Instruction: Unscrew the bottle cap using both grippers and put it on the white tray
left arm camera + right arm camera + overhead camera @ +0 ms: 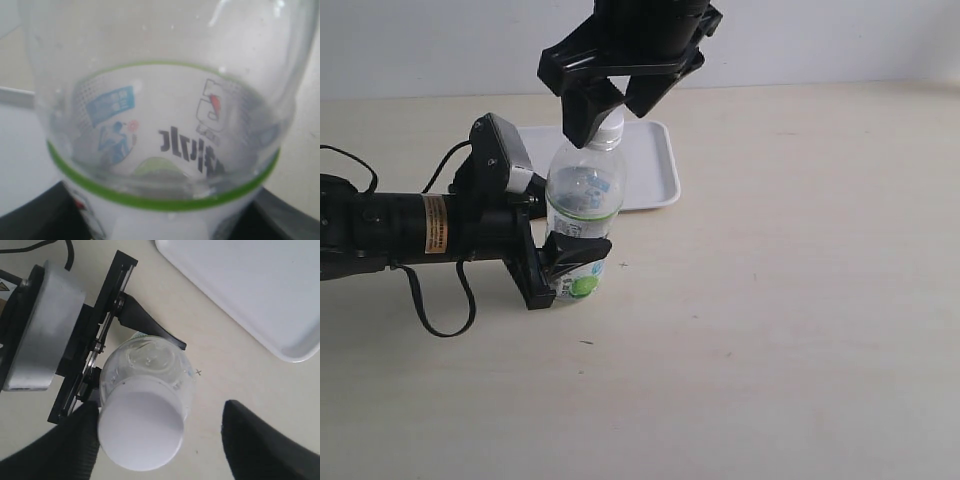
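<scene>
— Fingers [55, 450] of the right gripper [613, 112] are standing apart, aren't they?

— Yes. They are straddling the bottle cap [140, 432] from above without clamping it. In the right wrist view one finger is sitting right against the cap's side, perhaps touching it. The other is hanging well clear, with bare table [800, 300] showing in the gap.

— Where is the cap sitting?

— It is sitting on the neck of the bottle [585, 195], between those two fingers and much nearer one of them. The bottle is standing upright on the table, near the white tray [655, 175] but apart from it, on the camera's side in the exterior view.

— What is the left gripper [560, 265] doing?

— It is reaching in from the side and gripping the bottle low down, across the white-and-green label, with its jaws closed on the body.

— Is anything proving hard to make out?

— The far jaw of the left gripper is hiding behind the bottle in the exterior view. The left wrist camera is looking straight into the clear plastic, so the bottle is filling that picture. The lettering there is coming through blurred, and only dark corners of the fingers are showing. The right arm is running off the top edge of the exterior view, and both right fingers are being cut off at the edge of the right wrist picture.
</scene>
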Robot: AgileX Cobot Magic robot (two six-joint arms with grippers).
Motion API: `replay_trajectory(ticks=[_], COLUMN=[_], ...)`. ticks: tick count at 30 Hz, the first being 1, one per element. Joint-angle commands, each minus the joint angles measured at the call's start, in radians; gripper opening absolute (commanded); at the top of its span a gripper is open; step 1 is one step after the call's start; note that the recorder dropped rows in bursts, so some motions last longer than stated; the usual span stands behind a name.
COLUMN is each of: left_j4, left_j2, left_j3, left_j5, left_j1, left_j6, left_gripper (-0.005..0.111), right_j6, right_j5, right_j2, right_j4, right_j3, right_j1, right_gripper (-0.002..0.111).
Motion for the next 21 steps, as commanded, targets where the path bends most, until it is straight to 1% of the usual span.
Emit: replay_trajectory(ticks=[1,5,7,10,14,15,21], left_j4=[-0.017,-0.017,-0.017,-0.017,-0.017,-0.017,-0.017], left_j2=[-0.009,-0.009,-0.009,-0.009,-0.009,-0.009,-0.009], left_j3=[-0.001,-0.001,-0.001,-0.001,-0.001,-0.001,-0.001], left_j5=[-0.039,-0.039,-0.039,-0.035,-0.033,-0.033,-0.033], left_j1=[-0.002,-0.002,-0.002,-0.002,-0.002,-0.002,-0.002], left_j6=[0.0,0.0,0.0,0.0,0.0,0.0,0.0], left_gripper=[0.0,0.0,0.0,0.0,0.0,0.0,0.0], right_j6=[0.0,0.0,0.0,0.0,-0.004,-0.015,-0.093], right_j5=[0.001,0.001,0.001,0.001,0.001,0.001,0.001], right_j2=[-0.007,-0.007,-0.007,-0.007,-0.007,-0.007,-0.007], right_j4=[0.002,0.014,0.029,0.034,0.034,0.034,0.034], right_j3=[-0.008,-0.008,-0.008,-0.008,-0.008,-0.008,-0.008], right_j1=[0.002,0.002,0.002,0.002,0.002,0.002,0.002], right_gripper=[0.053,0.05,0.046,0.03,0.004,0.0,0.0])
